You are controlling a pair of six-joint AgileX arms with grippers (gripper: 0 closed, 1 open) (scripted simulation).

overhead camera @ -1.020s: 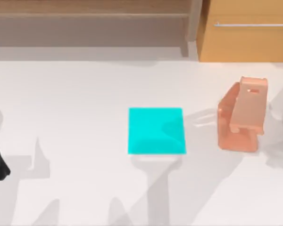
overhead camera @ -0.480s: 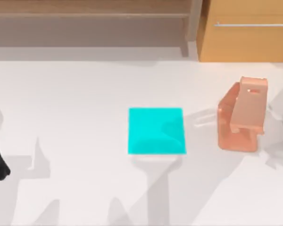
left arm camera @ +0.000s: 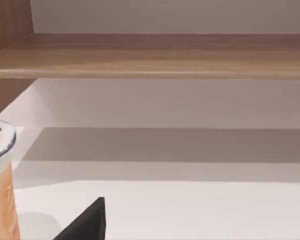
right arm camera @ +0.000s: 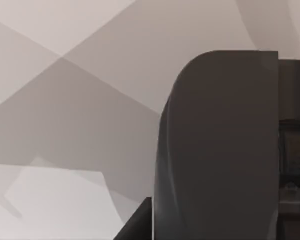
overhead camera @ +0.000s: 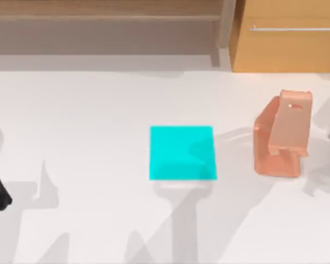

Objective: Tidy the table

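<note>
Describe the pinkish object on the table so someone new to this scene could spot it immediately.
On the white table, look to the right side, in front of the wooden cabinet with the metal handle. The stand sits there, right of the flat cyan mat. It alone is salmon-pink and upright, with a slot near its top.

The top view looks down at an angle on the table point(overhead camera: 88, 110). The left wrist view faces level across it toward a wooden shelf point(left arm camera: 150, 55).

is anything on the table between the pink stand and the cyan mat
Nothing visible. In the top view only bare white table with shadows lies between the pink stand on the right and the cyan mat at the centre.
</note>
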